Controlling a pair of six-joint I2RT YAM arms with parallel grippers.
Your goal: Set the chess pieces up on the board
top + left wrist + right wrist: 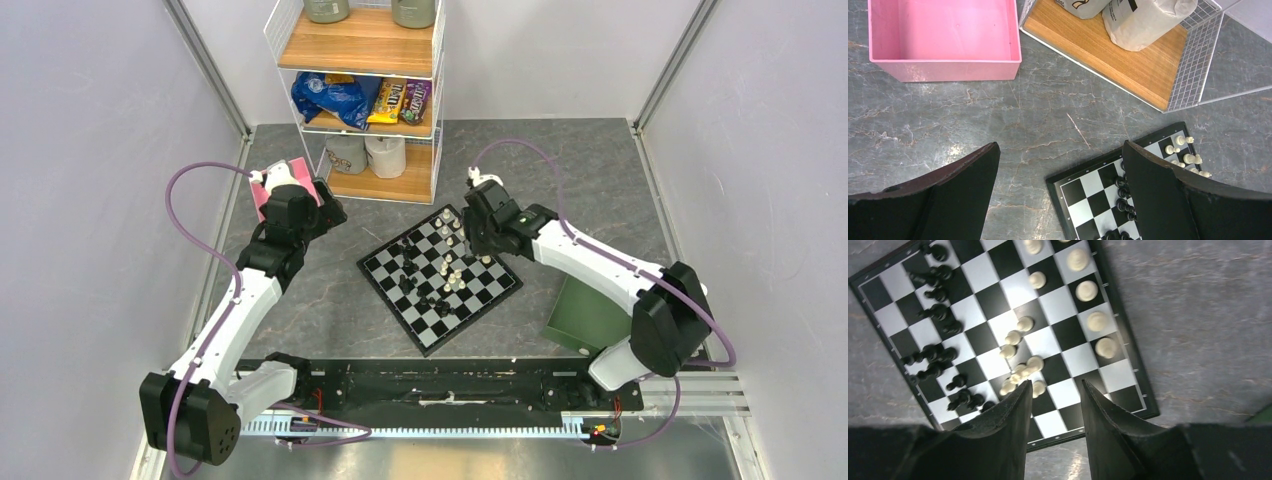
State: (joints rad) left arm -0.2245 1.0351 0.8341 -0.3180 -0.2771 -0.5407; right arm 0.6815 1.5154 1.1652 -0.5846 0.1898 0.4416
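Note:
The board [392, 308] lies turned like a diamond in the middle of the table. Black chess pieces [938, 312] crowd its left side. Cream chess pieces [1018, 365] bunch near the centre, and several more cream pieces [1087, 291] stand along the right edge. My right gripper [1055, 382] hovers over the board's right part, open, with a cream piece and bare squares showing between its fingers. My left gripper [1060, 144] hangs wide open over the bare table beside the board's left corner [1055, 187], holding nothing.
A pink box [943, 40] stands at the back left. A wire shelf rack [370, 90] with wooden shelves, rolls [1143, 20] and snack bags stands behind the board. A green tray [585, 315] lies to the right of the board.

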